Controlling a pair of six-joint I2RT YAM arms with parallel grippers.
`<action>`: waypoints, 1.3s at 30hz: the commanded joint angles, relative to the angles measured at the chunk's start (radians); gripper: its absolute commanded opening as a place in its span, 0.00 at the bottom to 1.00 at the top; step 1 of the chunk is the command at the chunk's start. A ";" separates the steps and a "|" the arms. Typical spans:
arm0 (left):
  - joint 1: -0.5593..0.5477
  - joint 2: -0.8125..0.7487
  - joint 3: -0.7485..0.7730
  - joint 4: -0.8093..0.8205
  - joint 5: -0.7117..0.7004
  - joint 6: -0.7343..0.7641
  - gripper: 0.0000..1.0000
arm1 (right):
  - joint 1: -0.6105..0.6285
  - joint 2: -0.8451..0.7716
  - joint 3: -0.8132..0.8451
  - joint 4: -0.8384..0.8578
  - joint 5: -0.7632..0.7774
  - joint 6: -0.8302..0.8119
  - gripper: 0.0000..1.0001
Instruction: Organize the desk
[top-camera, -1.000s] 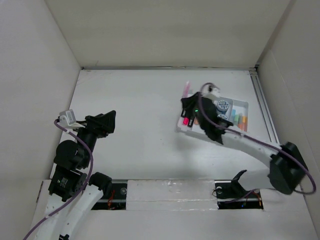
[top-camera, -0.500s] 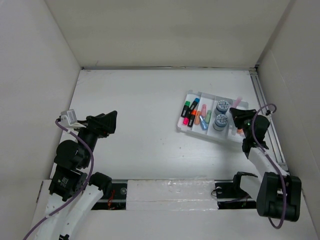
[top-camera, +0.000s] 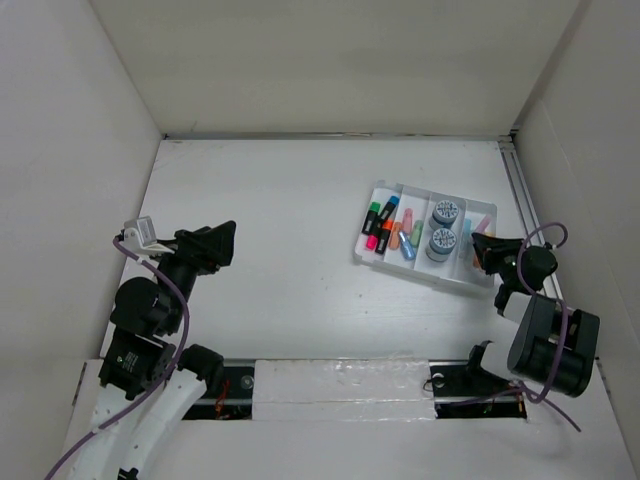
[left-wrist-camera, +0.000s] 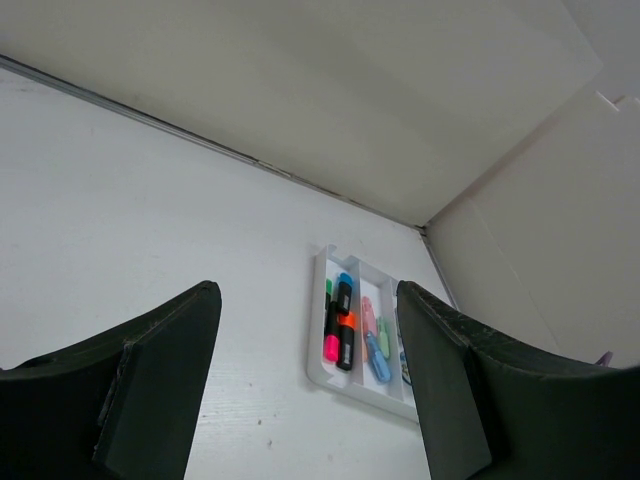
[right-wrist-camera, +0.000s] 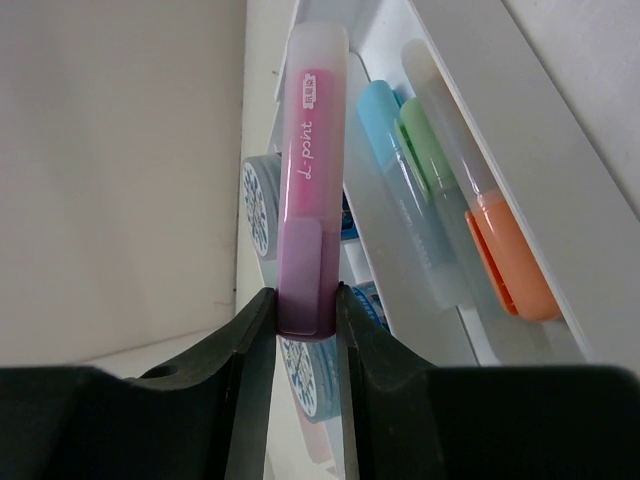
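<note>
The desk (top-camera: 270, 210) is a matte-white tabletop walled by white panels. A small white compartmented tray (top-camera: 367, 250) lies right of centre, holding several highlighters and two round jars with blue-patterned lids. My right gripper (top-camera: 484, 247) is at the tray's right end, shut on a pink highlighter (right-wrist-camera: 310, 150) that points over the tray. In the right wrist view the gripper (right-wrist-camera: 305, 312) pinches the pen's purple end, beside blue, green and orange highlighters (right-wrist-camera: 508, 262). My left gripper (top-camera: 207, 246) is open and empty at the left of the desk, well apart from the tray (left-wrist-camera: 318, 340).
A metal rail (top-camera: 525, 205) runs along the desk's right edge, close to the right arm. White panels wall the left, back and right. The arm bases and a taped strip (top-camera: 340, 385) line the near edge.
My right arm has swung from the tray's left end to its right end and drawn back toward its base, with the pink highlighter in it. The left arm has not moved.
</note>
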 joint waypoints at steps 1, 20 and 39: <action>-0.002 0.012 -0.008 0.059 0.015 0.011 0.67 | -0.021 0.001 -0.017 0.123 -0.023 -0.001 0.31; -0.002 0.026 -0.005 0.065 0.034 0.006 0.68 | 0.103 -0.311 0.046 -0.043 -0.067 -0.073 0.37; -0.002 0.008 0.000 0.055 0.038 0.008 0.70 | 1.404 -0.369 0.644 -0.572 0.236 -0.679 0.44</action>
